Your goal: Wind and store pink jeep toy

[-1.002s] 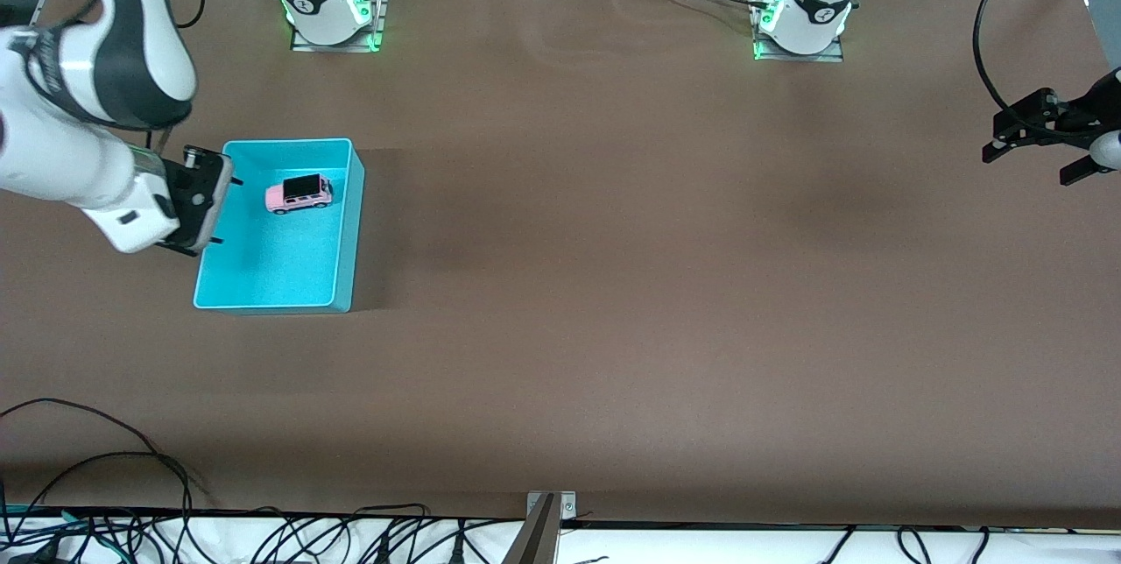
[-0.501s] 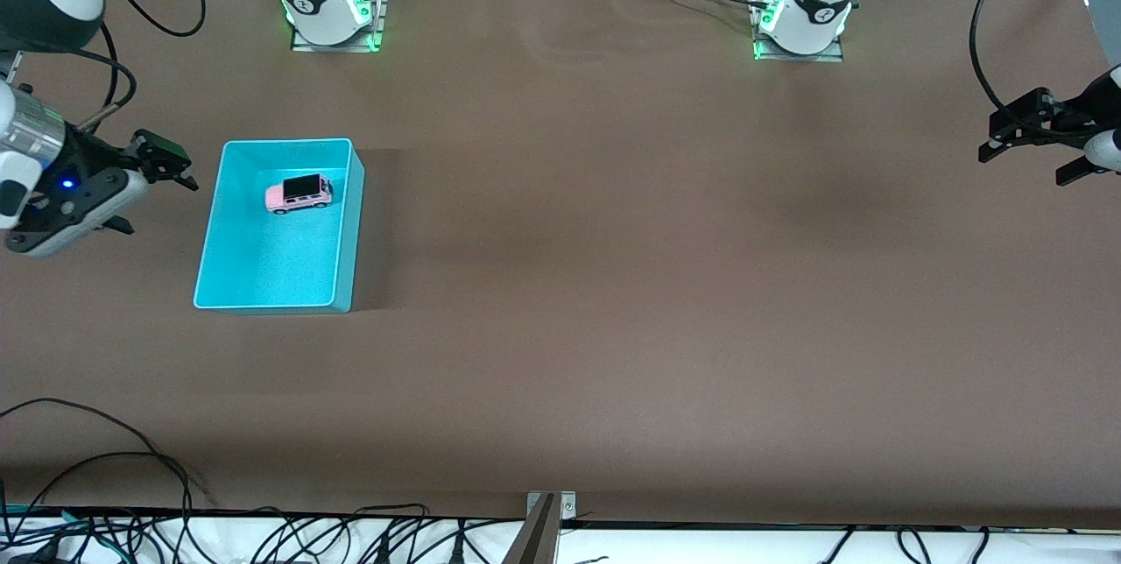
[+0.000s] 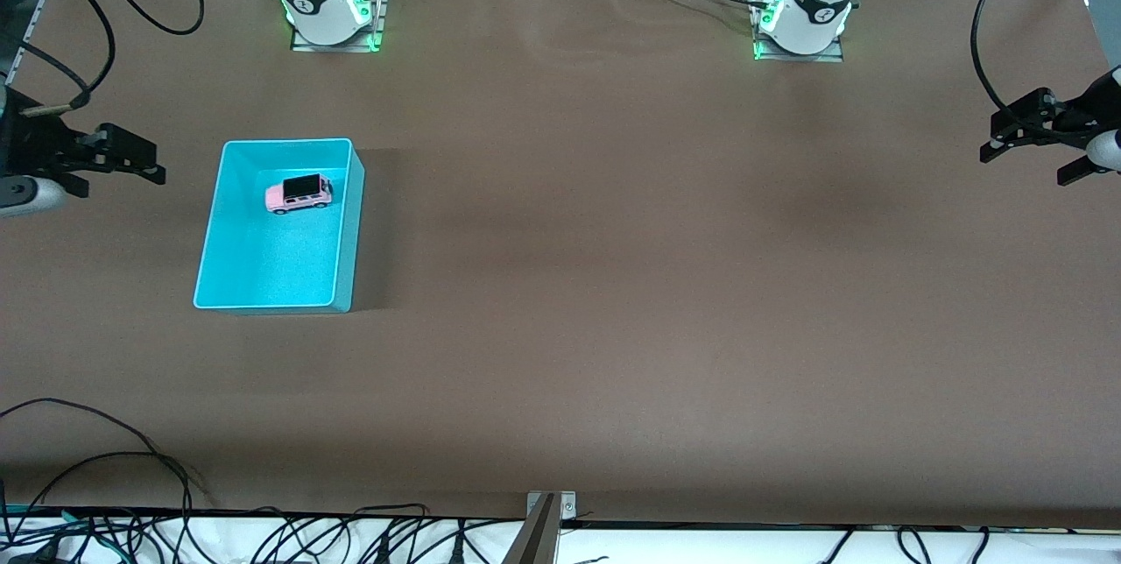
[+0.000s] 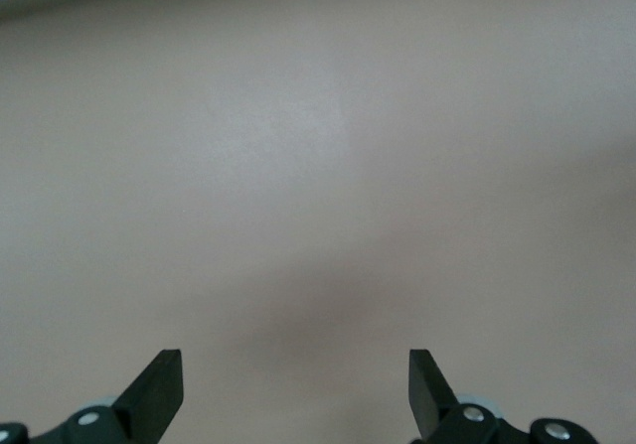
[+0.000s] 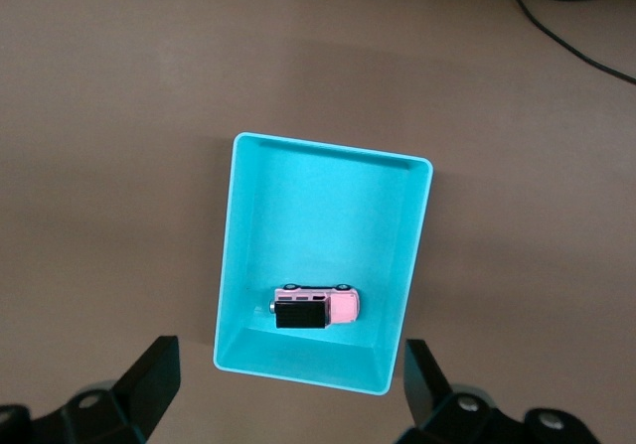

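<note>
Inside the open cyan plastic bin (image 3: 278,227), at its end farther from the front camera, sits the tiny light-pink jeep toy with a black roof (image 3: 299,193) — on its wheels, long axis across the bin's width. My right tool (image 3: 109,159) hangs wide open and empty beside the bin, over bare brown bench (image 3: 613,284); it is much the nearer. My left tool (image 3: 1038,137) waits open, empty, well apart. Storing looks done, probably.

We see a cyan rectangular plastic bin (image 3: 271,284) resting on the brown matte surface (image 3: 613,284), toward the right arm's end. Tangled black cables (image 3: 96,459) trail along the surface's edge nearest the front camera.
</note>
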Controlling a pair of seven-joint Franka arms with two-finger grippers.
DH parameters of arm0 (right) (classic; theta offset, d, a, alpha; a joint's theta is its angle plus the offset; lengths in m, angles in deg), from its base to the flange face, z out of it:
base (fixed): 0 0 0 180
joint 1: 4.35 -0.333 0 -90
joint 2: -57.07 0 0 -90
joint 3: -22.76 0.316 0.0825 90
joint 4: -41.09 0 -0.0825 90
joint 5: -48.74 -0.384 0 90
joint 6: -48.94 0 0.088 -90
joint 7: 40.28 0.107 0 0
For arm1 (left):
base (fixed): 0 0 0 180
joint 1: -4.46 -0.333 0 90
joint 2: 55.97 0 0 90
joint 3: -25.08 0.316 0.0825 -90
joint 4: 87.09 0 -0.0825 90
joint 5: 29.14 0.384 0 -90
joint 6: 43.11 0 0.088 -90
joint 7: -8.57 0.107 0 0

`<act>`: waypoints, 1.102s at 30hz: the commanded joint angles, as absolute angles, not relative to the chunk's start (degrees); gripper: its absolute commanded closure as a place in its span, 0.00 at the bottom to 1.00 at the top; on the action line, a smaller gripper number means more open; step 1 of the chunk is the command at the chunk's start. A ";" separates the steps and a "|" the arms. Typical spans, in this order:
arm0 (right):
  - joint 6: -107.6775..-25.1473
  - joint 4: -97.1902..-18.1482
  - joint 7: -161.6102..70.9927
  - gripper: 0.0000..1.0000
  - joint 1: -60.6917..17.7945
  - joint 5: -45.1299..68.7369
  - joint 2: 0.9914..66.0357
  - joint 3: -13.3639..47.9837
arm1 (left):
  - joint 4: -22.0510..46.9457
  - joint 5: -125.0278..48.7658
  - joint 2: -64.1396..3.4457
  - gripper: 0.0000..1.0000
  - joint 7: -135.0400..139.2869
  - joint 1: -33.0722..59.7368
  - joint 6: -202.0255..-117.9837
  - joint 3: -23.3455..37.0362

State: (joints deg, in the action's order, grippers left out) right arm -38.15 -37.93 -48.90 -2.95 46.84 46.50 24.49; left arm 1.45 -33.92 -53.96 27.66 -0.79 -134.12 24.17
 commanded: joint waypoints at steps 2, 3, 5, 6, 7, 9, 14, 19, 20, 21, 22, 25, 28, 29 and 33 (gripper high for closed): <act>-36.66 -35.64 -46.96 0.00 -2.94 48.47 46.60 23.73 | 0.19 -35.12 -53.42 0.00 28.17 -0.90 -133.90 24.21; -36.66 -35.81 -46.96 0.00 -3.03 49.26 46.78 23.81 | 0.19 -35.12 -53.42 0.00 28.09 -0.90 -133.90 24.29; -36.40 -36.25 -46.17 0.00 -3.21 51.01 47.48 24.08 | 0.19 -35.12 -53.42 0.00 28.09 -0.82 -133.90 24.29; -36.40 -36.69 -45.82 0.00 -3.21 51.11 47.83 24.08 | 0.19 -35.12 -53.42 0.00 28.09 -0.73 -133.90 24.29; -36.40 -37.22 -45.38 0.00 -3.21 51.11 48.10 24.08 | 0.10 -35.12 -53.42 0.00 28.09 -0.73 -133.98 24.21; -36.57 -38.71 -45.02 0.00 -3.21 51.29 49.24 23.99 | 0.10 -35.12 -53.42 0.00 28.09 -0.55 -133.98 24.20; -37.80 -44.15 -44.94 0.00 -3.21 51.37 53.37 23.99 | 0.10 -35.29 -53.42 0.00 28.00 -0.38 -133.98 24.12; -40.09 -49.34 -44.94 0.00 -3.21 51.37 56.97 23.99 | 0.10 -36.35 -53.51 0.00 28.00 -0.46 -133.90 24.20; -40.18 -49.70 -44.94 0.00 -3.21 51.37 57.33 23.99 | 0.10 -36.35 -53.51 0.00 28.00 -0.46 -133.90 24.20; -40.09 -49.96 -45.02 0.00 -3.21 51.37 57.59 23.99 | 0.10 -36.35 -53.42 0.00 28.00 -0.46 -133.90 24.20; -39.91 -50.05 -44.94 0.00 -3.21 51.37 57.68 23.99 | 0.10 -36.35 -53.42 0.00 28.00 -0.46 -133.98 24.20; -39.91 -49.62 -45.02 0.00 -3.21 51.20 57.33 24.08 | 0.10 -36.35 -53.42 0.00 28.00 -0.46 -133.98 24.20; -40.26 -49.18 -44.94 0.00 -3.12 50.59 56.72 23.99 | 0.10 -36.35 -53.51 0.00 28.00 -0.46 -133.98 24.12; -40.26 -49.09 -44.94 0.00 -3.12 50.32 56.10 23.99 | 0.10 -36.35 -53.51 0.00 28.00 -0.46 -133.90 24.12; -40.26 -47.33 -45.20 0.00 -3.12 50.23 54.78 23.90 | 0.10 -36.35 -53.42 0.00 28.00 -0.46 -133.98 24.12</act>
